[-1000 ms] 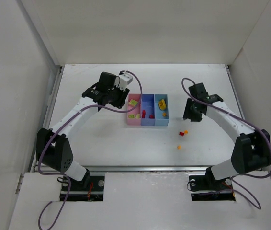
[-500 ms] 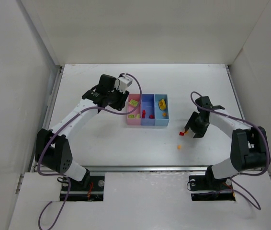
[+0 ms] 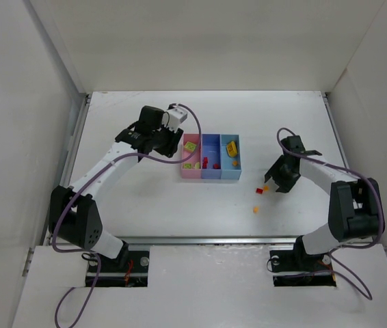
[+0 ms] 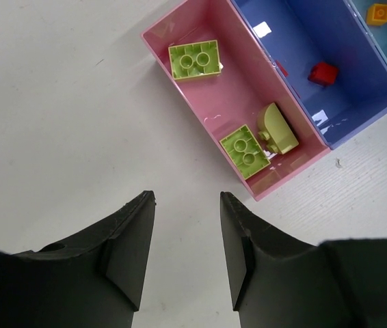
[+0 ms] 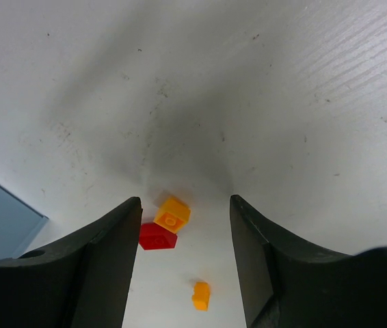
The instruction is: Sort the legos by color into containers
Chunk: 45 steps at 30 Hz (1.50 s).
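The joined bins stand mid-table: pink [image 3: 191,158], blue-violet [image 3: 210,158], light blue [image 3: 230,158]. In the left wrist view the pink bin [image 4: 180,27] holds three yellow-green bricks [image 4: 193,59], the blue-violet bin [image 4: 296,31] holds a red brick [image 4: 324,73], and the light blue bin shows an orange brick [image 4: 377,13]. My left gripper [image 4: 187,205] is open and empty, beside the pink bin's left side. My right gripper [image 5: 185,205] is open, low over the table, with an orange brick [image 5: 172,213] and a red brick [image 5: 156,236] just beyond its fingertips; another orange brick [image 5: 201,295] lies nearer.
The loose bricks lie right of the light blue bin, red [image 3: 259,190] and orange [image 3: 255,209] in the top view. White walls enclose the table on three sides. The table's front edge runs close below the loose bricks.
My right gripper has swung down and toward the loose bricks, dropping low over them. The left gripper has barely moved.
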{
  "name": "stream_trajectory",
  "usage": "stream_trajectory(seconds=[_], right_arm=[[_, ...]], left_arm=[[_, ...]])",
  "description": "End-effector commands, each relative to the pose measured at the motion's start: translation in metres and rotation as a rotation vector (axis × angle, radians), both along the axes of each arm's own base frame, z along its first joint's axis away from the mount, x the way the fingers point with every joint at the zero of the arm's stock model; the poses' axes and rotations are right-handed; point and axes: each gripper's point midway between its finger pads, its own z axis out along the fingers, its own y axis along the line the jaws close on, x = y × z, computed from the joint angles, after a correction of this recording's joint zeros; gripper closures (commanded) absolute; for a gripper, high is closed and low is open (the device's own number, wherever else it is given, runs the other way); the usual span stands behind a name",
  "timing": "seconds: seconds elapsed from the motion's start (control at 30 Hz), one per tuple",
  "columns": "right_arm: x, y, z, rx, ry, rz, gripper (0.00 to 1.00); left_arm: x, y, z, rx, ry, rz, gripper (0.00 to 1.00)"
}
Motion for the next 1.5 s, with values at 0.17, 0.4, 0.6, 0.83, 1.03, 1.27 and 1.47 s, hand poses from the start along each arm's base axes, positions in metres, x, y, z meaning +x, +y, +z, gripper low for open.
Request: stream_trajectory(seconds=[0.17,0.4,0.6,0.83,1.03,1.27,1.47], right_arm=[[0.005,0.006,-0.013,0.017,0.009,-0.001,0.4],[0.009,0.026,-0.02,0.0,0.039,0.099,0.42],[0.009,0.027,-0.019,-0.033,0.047,0.123,0.47],[0.017,0.038,-0.012,-0.024,0.002,0.192,0.66],[0.023,0.046,-0.02,-0.137,0.073,0.323,0.76],[0.022,0.04,-0.018,-0.19,0.097,0.39,0.69],[0.014,0.028,-0.004,-0.26,0.11,0.396,0.5]], left_arm=[[-0.001,0.003,0.011,-0.028,-0.035,0.017,0.6],[-0.001,0.003,0.011,-0.033,-0.031,0.023,0.6],[0.001,0.002,0.013,-0.037,-0.04,0.023,0.6],[-0.001,0.003,0.011,-0.033,-0.031,0.023,0.6],[-0.001,0.003,0.011,-0.033,-0.031,0.023,0.6],[-0.003,0.004,0.011,-0.033,-0.031,0.023,0.6],[-0.003,0.007,0.007,-0.029,-0.023,0.032,0.6]])
